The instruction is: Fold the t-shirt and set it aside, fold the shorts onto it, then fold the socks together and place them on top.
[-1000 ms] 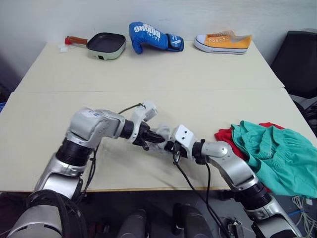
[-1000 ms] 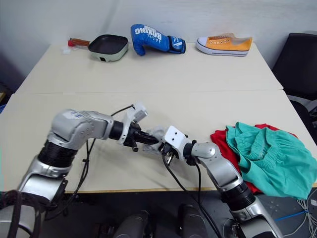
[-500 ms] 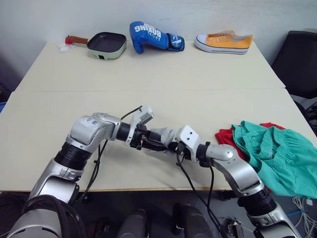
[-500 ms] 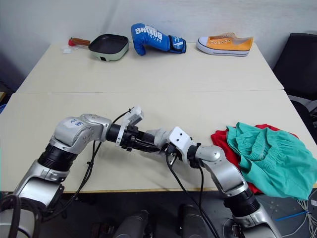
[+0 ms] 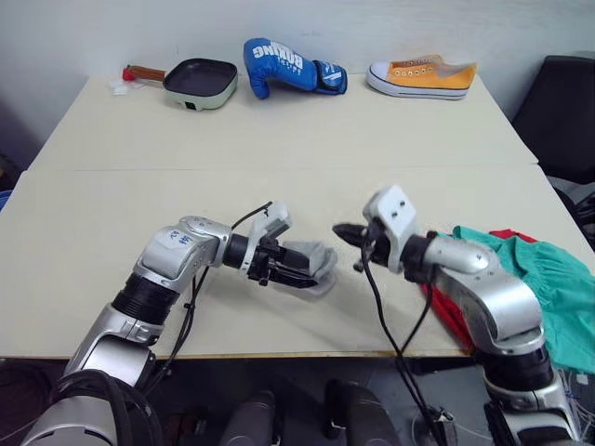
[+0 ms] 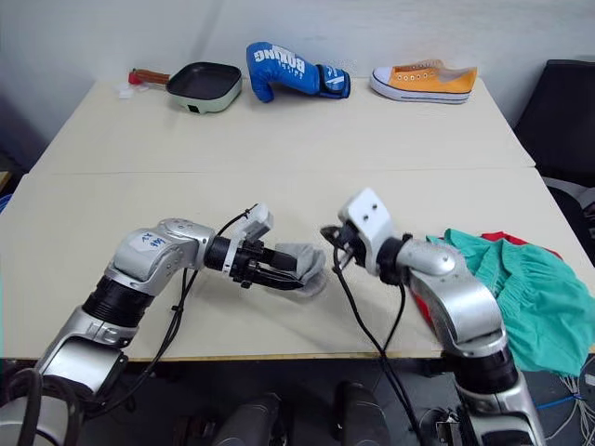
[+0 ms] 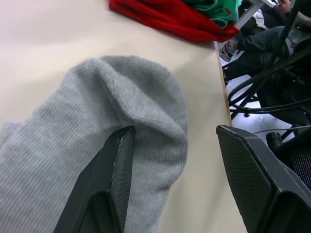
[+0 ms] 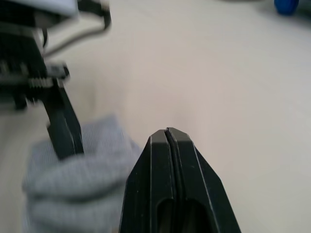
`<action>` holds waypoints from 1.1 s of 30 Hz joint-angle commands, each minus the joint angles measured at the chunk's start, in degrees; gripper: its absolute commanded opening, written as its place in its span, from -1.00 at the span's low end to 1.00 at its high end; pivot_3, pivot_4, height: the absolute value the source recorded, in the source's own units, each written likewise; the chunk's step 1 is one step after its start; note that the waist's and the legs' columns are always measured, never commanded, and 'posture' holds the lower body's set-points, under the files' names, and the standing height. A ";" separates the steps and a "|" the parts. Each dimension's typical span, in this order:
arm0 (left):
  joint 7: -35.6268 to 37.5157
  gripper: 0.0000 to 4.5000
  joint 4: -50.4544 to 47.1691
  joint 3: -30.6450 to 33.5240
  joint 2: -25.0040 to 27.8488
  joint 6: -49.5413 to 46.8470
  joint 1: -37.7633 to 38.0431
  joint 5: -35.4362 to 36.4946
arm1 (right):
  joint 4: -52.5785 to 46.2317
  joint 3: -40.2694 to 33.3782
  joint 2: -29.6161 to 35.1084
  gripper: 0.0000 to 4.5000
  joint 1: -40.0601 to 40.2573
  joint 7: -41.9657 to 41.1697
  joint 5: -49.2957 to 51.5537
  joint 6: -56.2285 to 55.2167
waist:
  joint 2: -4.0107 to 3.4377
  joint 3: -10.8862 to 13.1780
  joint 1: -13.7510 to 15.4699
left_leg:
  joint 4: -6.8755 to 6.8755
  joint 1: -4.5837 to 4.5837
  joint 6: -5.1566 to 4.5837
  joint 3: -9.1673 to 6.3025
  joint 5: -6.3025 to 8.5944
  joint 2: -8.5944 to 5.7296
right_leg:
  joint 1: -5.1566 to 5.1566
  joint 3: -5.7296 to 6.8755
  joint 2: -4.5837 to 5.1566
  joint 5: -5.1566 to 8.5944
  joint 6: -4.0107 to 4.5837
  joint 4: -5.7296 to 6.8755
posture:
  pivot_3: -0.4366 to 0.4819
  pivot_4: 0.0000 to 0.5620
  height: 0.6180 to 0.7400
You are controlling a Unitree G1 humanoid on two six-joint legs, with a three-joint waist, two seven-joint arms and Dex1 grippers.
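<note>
The t-shirt (image 5: 444, 305), bright red, lies bunched at the right end of the near table (image 5: 84, 242), close to its front edge, mostly hidden by the right forearm and by the shorts (image 6: 525, 288), whose teal-green fabric is heaped on top of it and spreads toward the table's right corner. The socks (image 6: 299, 265), light grey and much smaller, sit together in a soft bundle near the front middle of the table, well apart from the other two garments.

The left arm stretches low across the table from the robot's left, elbow bent and forearm almost level, ending at the bundle. The left gripper (image 7: 172, 170) has its two fingers spread, one finger (image 7: 114, 179) pressing on the grey knit while the other stands beside the fabric over bare tabletop, so nothing is pinched.

The right arm is raised off the table, elbow low and forearm angled up and inward, and the right gripper (image 5: 346, 232) hovers above the surface to the right of the socks, touching nothing. Its fingers (image 8: 167, 160) are pressed together and hold nothing.

On the far table rest a dark frying pan (image 5: 198, 84), a blue boxing glove (image 5: 284, 67) and a yellow sneaker (image 5: 423, 76).
</note>
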State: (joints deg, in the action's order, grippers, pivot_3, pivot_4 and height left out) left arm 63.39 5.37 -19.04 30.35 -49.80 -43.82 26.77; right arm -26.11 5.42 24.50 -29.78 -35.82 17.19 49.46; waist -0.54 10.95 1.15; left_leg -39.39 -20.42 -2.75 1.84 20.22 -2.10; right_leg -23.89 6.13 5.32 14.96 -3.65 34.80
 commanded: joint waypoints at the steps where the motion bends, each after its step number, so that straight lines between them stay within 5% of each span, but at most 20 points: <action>1: 0.48 -0.02 0.14 1.14 -0.47 0.94 0.66 -0.23 | -0.02 4.26 -1.04 -1.00 -0.96 -0.44 0.56 -0.50 | 0.00 0.00 -0.01 | 0.06 -0.01 -0.03 0.01 -0.01 0.00 | -0.02 0.00 0.00 0.00 0.00 -0.02 | -0.05 -0.47 1.00; 8: 2.16 -0.99 -2.54 2.76 0.96 -0.32 1.95 1.40 | 6.12 14.62 5.65 -1.00 4.68 -3.37 -5.65 -4.71 | 0.01 0.00 0.20 | 0.09 -0.18 -0.22 0.00 -0.08 -0.12 | -0.04 0.01 0.08 -0.04 -0.07 -0.22 | -0.05 -0.47 1.00; 14: 3.11 -0.99 -3.63 7.31 2.44 -3.37 2.04 4.75 | 7.26 14.92 7.40 -1.00 7.58 -4.02 -6.69 -8.02 | 0.01 0.00 0.17 | 0.09 -0.08 -0.22 -0.02 -0.09 -0.08 | 0.01 0.01 0.07 -0.05 -0.09 -0.21 | -0.05 -0.47 1.00; 17: 1.31 -0.74 -0.42 9.70 2.03 -2.37 0.87 3.75 | 6.96 14.56 6.84 -1.00 8.05 -3.78 -6.59 -8.53 | 0.02 0.00 0.23 | 0.09 -0.04 -0.21 -0.02 -0.09 -0.09 | 0.06 0.01 0.07 -0.05 -0.10 -0.20 | -0.05 -0.47 1.00; 23: 0.09 0.10 4.07 9.08 -1.65 7.82 -0.68 -0.81 | 6.05 13.82 5.99 -1.00 8.19 -3.44 -6.13 -8.88 | 0.02 0.00 0.33 | 0.09 -0.01 -0.21 -0.04 -0.09 -0.10 | 0.12 0.06 0.07 -0.05 -0.10 -0.23 | -0.05 -0.47 1.00; 26: 2.74 -0.09 6.38 4.86 -3.62 14.66 -0.13 -4.81 | 5.35 13.19 5.79 -1.00 8.49 -3.44 -5.68 -9.16 | 0.02 0.00 0.28 | 0.09 -0.01 -0.20 -0.03 -0.09 -0.10 | 0.12 0.06 0.07 -0.06 -0.10 -0.24 | -0.05 -0.47 1.00; 32: 0.51 -0.97 19.35 -4.01 -4.40 32.59 -1.58 -19.92 | 3.91 12.88 7.29 -1.00 9.15 -3.11 -7.04 -8.95 | 0.02 0.00 0.33 | 0.10 0.02 -0.20 0.03 -0.10 -0.10 | 0.12 0.05 0.04 -0.06 -0.10 -0.23 | -0.05 -0.47 1.00; 33: -0.29 -0.99 21.55 -4.53 -4.72 35.35 -2.30 -21.67 | 3.08 12.41 8.14 -1.00 9.73 -3.18 -7.16 -8.73 | 0.05 -0.02 0.48 | 0.09 0.02 -0.20 0.02 -0.10 -0.10 | 0.13 0.05 0.05 -0.06 -0.10 -0.23 | -0.05 -0.47 1.00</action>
State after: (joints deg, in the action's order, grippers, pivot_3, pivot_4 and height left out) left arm 65.58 23.27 -22.08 25.18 -18.75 -45.18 10.71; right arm -21.41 18.43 31.27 -21.34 -39.12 10.89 40.05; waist -0.50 10.93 1.63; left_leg -39.30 -20.40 -2.95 1.84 20.13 -2.20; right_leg -23.75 6.19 5.38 14.91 -3.75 34.48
